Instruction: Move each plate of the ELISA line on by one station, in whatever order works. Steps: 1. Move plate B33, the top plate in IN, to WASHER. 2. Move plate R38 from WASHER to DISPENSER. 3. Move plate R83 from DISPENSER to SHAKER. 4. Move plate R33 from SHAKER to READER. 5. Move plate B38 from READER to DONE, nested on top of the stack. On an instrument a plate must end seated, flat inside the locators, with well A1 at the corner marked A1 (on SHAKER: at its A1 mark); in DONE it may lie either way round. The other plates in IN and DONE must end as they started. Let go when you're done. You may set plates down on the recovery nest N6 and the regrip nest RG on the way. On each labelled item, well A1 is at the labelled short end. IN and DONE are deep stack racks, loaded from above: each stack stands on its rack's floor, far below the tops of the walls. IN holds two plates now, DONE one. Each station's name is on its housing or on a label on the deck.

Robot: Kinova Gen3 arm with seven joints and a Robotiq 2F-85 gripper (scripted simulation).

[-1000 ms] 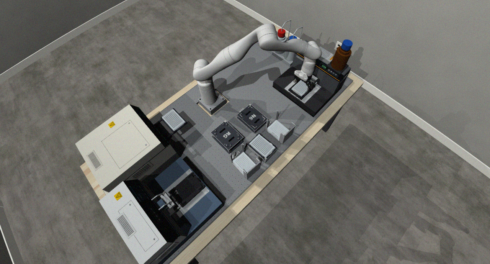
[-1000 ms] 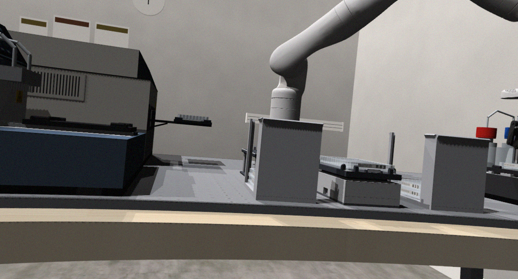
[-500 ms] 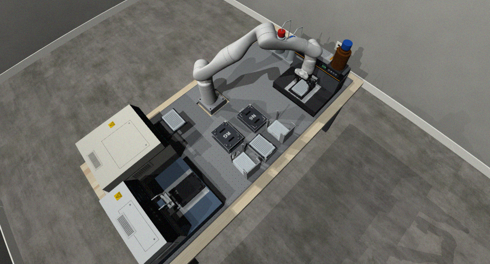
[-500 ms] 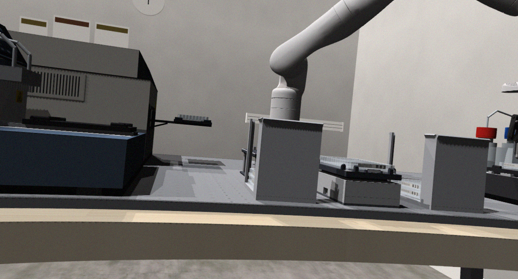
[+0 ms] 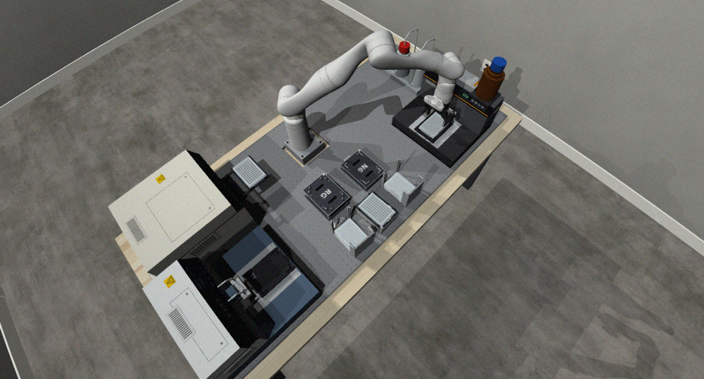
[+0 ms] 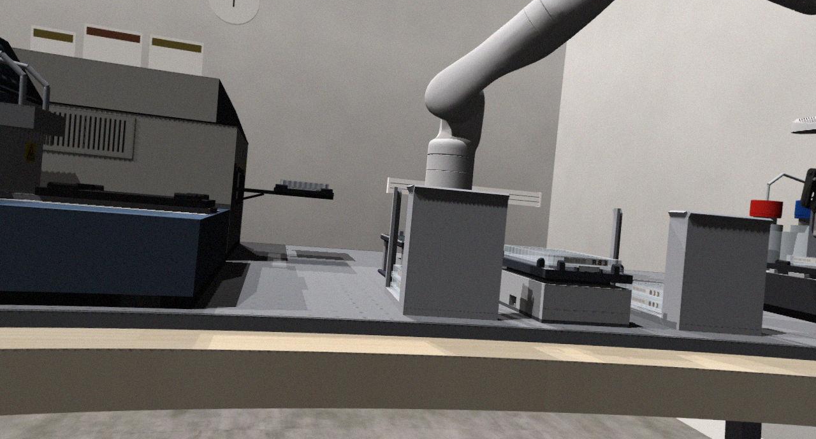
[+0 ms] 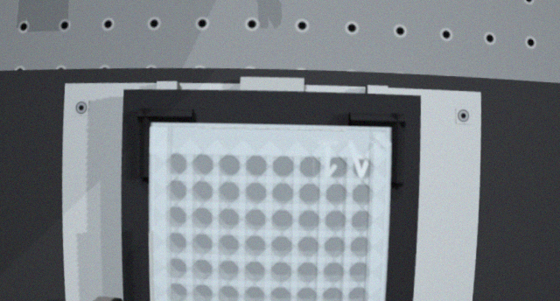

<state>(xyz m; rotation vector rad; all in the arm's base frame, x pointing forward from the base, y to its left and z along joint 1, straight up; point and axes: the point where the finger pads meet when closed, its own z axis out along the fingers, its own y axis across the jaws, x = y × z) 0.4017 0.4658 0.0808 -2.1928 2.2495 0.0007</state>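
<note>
My gripper (image 5: 446, 117) is open and hangs just above a white well plate (image 5: 432, 125) (image 7: 269, 213). This plate lies flat inside the black corner locators of the black instrument (image 5: 455, 148) that carries a brown bottle. In the wrist view an A1-type mark shows at the plate's upper right corner, and my fingers are out of frame. Another plate, labelled R83 (image 5: 376, 209) (image 6: 561, 255), sits on the low shaker block between the two racks. A third plate (image 5: 249, 171) (image 6: 304, 184) lies on the tray sticking out of the big beige instrument. The washer carrier (image 5: 268, 273) over the blue basin holds no plate.
Two tall grey stack racks (image 6: 453, 248) (image 6: 716, 271) stand near the front edge, with plates inside. The black nests RG (image 5: 326, 195) and N6 (image 5: 362, 168) carry nothing. The brown bottle (image 5: 489, 81) and the red-capped bottle (image 5: 403, 47) stand close behind my arm.
</note>
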